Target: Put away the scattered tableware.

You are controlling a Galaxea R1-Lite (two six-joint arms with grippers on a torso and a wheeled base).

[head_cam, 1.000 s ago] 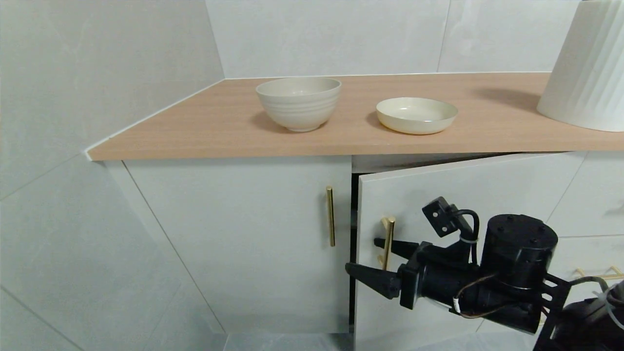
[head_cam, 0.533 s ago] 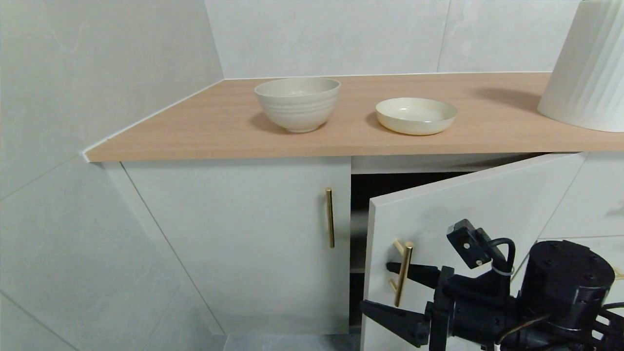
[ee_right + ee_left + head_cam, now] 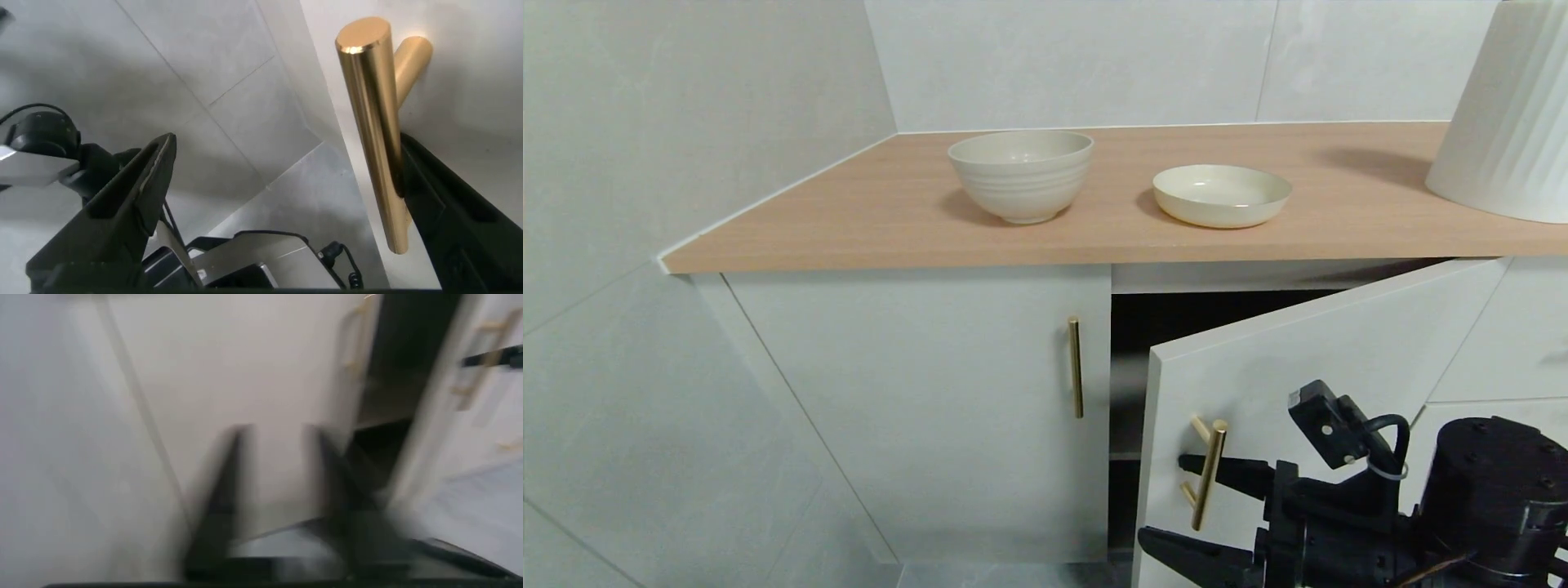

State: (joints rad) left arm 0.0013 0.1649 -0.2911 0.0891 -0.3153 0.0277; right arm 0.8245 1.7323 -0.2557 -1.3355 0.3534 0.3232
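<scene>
A cream ribbed bowl (image 3: 1021,174) and a shallow cream plate (image 3: 1222,193) stand on the wooden counter (image 3: 849,220). Below it, the right cabinet door (image 3: 1298,367) hangs part-way ajar. My right gripper (image 3: 1168,502) is open, its two black fingers straddling the door's brass handle (image 3: 1207,474). In the right wrist view the handle (image 3: 372,122) lies between the spread fingers (image 3: 139,196) of the gripper (image 3: 286,147), against the far one. My left gripper (image 3: 275,433) is open and points at the shut left cabinet door (image 3: 245,367), holding nothing.
A tall white ribbed vessel (image 3: 1511,114) stands at the counter's right end. The left door carries its own brass handle (image 3: 1076,367). A dark cabinet interior (image 3: 1176,314) with a shelf shows through the gap. Tiled walls close off the left and back.
The right cabinet door has swung further out, its handle shifting nearer and right. My right gripper moved along with the handle, nearer the camera. Bowl and plate stayed put.
</scene>
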